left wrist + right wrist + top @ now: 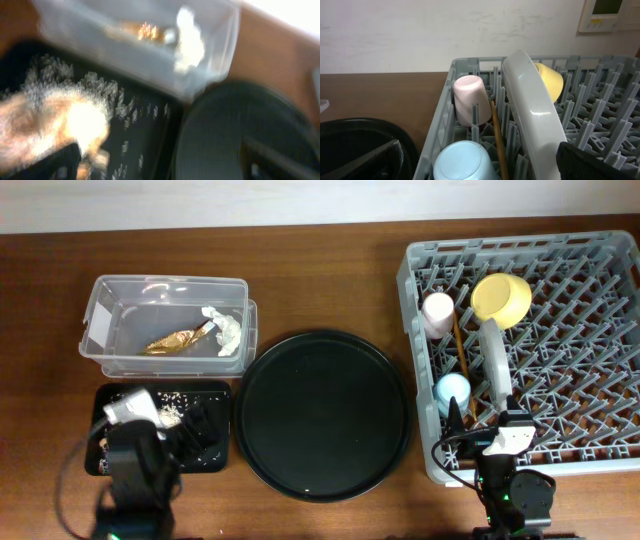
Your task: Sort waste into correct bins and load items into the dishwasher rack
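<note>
The clear tub (100, 320) holds the gold-brown wrapper (172, 340) and the white tissue (225, 328). Tan food scraps (168, 412) lie in the small black tray (165, 387). My left gripper (190, 425) hangs open over that tray; the left wrist view is blurred and shows the scraps (100, 90) and the tissue (189, 37). The grey dishwasher rack (590, 380) holds the pink cup (437, 313), yellow bowl (500, 297), upright plate (494, 355), light-blue cup (452, 392) and chopsticks (460, 345). My right gripper (480, 430) is open and empty at the rack's front edge, in front of the blue cup (465, 162) and plate (532, 105).
The large round black tray (320, 415) lies between the small black tray and the rack. The brown table runs to a white wall at the back. The rack's right half holds only upright pegs.
</note>
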Robot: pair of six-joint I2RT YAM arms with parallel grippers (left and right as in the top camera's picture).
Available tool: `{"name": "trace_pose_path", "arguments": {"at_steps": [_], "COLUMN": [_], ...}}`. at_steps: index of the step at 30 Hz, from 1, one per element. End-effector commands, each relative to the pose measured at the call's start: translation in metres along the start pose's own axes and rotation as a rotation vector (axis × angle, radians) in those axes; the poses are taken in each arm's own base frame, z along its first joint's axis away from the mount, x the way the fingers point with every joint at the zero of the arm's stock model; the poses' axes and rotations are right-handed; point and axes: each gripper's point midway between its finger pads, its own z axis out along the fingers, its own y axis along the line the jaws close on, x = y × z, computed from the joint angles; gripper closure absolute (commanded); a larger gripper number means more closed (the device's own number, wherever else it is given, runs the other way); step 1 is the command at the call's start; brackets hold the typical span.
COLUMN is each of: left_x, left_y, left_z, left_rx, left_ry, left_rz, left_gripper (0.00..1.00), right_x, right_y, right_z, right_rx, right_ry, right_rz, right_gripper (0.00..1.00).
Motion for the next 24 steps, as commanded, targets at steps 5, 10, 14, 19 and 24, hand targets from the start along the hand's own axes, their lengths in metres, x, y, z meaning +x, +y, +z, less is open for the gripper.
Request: {"name": "trace_pose_path", "arguments": {"at_steps": [5, 10, 14, 19, 24], "left_x": [-0.014, 0.001, 0.013, 0.012, 0.008], "left_y": [-0.031, -0.029, -0.016, -0.02, -0.014], "left_z": [0.004, 0.006, 0.011, 0.007, 0.007], "left_rx": [0.362, 0.319, 0.204, 0.146, 0.132], "left_ry": [-0.535, -0.543, -0.521, -0.568, -0.569], "left_rz": [0.027, 0.192, 0.308, 0.531, 0.441], "left_gripper": [0.01, 0.01, 0.01, 0.01, 0.01], "right_x": [0.002, 0.002, 0.002, 0.002, 0.002], "right_y": [-0.003, -0.003, -0.003, -0.003, -0.003], "right_z": [0.0, 0.0, 0.0, 0.0, 0.0], "right_rx": [0.015, 0.015, 0.015, 0.015, 0.015], "right_ry": [0.003, 0.003, 0.003, 0.003, 0.003], "right_rz": [0.013, 0.013, 0.013, 0.013, 0.013], "right_gripper": [0.01, 0.01, 0.01, 0.01, 0.01]}}
